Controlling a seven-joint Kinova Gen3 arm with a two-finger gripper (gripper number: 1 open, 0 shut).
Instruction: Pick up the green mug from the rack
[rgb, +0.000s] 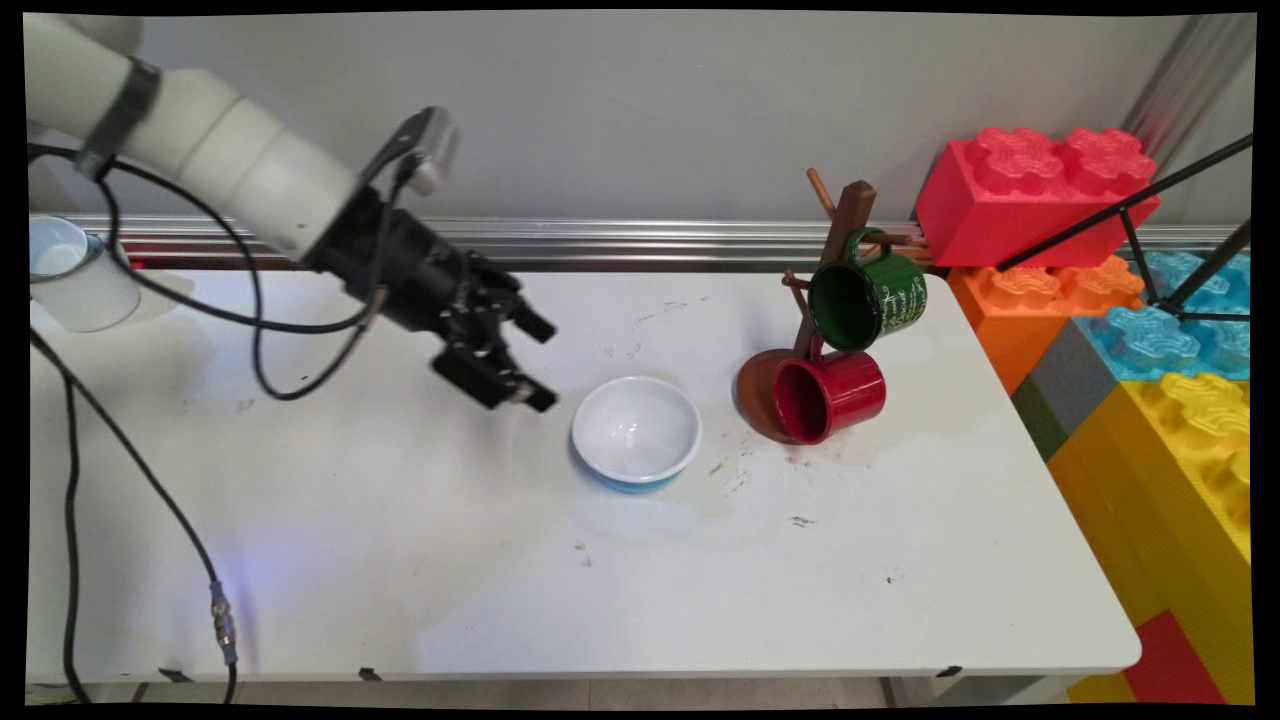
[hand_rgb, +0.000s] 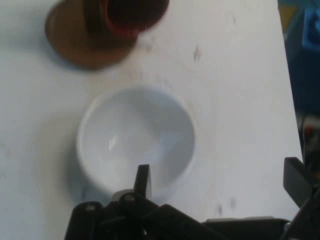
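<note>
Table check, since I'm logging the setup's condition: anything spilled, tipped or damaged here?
Nothing stands out. The white bowl sits upright and empty, the red mug and green mug hang on the wooden mug tree. The table only shows dark scuff marks.

Even, bright light falls across the table (rgb: 500, 560); shadows are soft and faint. A small glint sits inside the bowl (rgb: 636, 432). The main view bows at its edges; the hand view is blurred throughout.
</note>
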